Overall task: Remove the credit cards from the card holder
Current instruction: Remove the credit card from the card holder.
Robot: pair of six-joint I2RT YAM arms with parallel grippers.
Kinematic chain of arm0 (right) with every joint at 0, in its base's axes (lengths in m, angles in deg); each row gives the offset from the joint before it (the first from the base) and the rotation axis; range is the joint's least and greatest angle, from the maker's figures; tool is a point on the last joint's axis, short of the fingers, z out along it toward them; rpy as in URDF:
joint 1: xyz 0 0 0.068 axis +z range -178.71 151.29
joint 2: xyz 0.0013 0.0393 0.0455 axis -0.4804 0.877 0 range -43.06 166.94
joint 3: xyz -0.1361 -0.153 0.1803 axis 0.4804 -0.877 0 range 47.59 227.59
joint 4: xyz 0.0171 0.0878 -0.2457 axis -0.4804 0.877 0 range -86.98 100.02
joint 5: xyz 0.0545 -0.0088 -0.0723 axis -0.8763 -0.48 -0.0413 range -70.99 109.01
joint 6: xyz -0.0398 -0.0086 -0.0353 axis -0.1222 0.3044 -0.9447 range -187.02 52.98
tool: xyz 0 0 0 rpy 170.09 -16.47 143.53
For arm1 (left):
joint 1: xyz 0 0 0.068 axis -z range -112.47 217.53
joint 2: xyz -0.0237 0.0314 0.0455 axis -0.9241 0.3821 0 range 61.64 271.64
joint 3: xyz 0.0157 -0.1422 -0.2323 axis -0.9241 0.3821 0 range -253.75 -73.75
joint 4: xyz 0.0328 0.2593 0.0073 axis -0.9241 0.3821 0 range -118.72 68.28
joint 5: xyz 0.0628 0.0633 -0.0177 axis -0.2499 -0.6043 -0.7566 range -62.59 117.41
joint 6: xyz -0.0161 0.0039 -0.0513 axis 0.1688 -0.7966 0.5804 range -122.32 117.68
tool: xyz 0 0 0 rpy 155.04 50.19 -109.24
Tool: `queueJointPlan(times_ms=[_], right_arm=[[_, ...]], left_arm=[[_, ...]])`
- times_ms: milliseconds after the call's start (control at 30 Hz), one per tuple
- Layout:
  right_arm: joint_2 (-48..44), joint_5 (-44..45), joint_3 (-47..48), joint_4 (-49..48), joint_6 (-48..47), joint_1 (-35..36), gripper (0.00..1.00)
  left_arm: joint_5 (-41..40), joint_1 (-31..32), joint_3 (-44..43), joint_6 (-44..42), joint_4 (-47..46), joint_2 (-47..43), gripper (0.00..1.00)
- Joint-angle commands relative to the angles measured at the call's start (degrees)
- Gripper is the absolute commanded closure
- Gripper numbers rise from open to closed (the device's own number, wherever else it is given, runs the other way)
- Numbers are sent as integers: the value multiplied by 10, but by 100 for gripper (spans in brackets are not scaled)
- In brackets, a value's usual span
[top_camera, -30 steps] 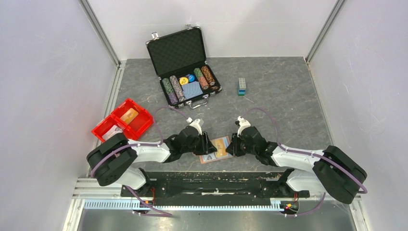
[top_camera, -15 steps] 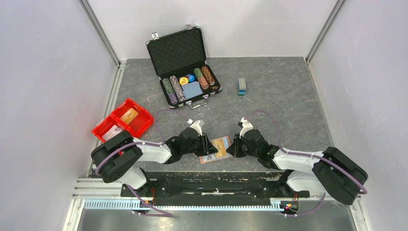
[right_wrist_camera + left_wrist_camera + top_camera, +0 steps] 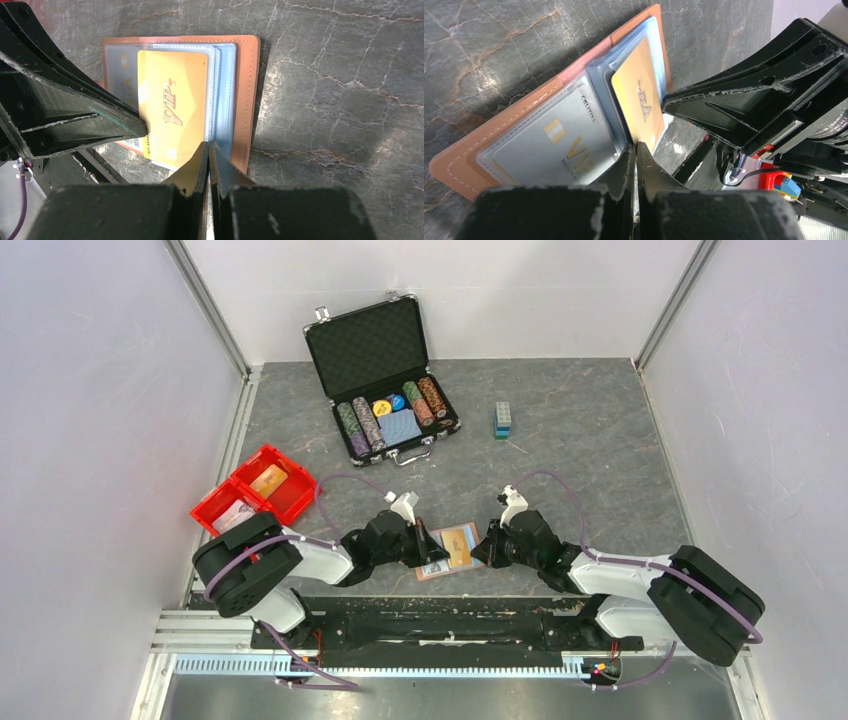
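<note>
Down at the near edge of the table (image 3: 600, 440), between the two arms, the card holder (image 3: 447, 550) lies spread open and flat, brown leather rim around clear sleeves. An orange-yellow card (image 3: 172, 107) sits on top, and beside it a pale card (image 3: 559, 145) rests under plastic.

Left gripper (image 3: 635, 147) is right at the orange-yellow card's edge, fingers drawn together with only a sliver of a gap. Whether the card is nipped in there, I can't tell.

Right gripper (image 3: 208, 146) comes in from the opposite side, fingers pressed together at the sleeves' near edge, tips just beside the orange-yellow card. No telling if anything is caught.

Further out, a red bin (image 3: 262, 490) sits left, an open poker chip case (image 3: 385, 375) stands at the back, and a small block stack (image 3: 503, 420) to its right.
</note>
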Motion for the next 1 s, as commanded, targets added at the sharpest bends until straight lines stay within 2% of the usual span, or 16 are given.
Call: queueJointPlan(times_ms=[0, 233, 433, 667, 800, 967], right_arm=[[3, -18, -14, 16, 8, 5, 99], [3, -12, -25, 13, 10, -6, 100], [-7, -16, -31, 15, 6, -20, 100], [-16, -21, -25, 25, 0, -26, 100], [-45, -21, -13, 52, -18, -28, 99], [-87, -10, 12, 102, -69, -38, 94]], left_arm=[[22, 5, 1, 35, -85, -3, 98], [-11, 4, 21, 31, -38, -45, 98], [-41, 3, 29, 11, 42, -94, 98], [-30, -3, 46, 6, 48, -113, 98], [-19, -4, 50, -16, 81, -143, 98], [-51, -4, 67, -36, 157, -219, 98]])
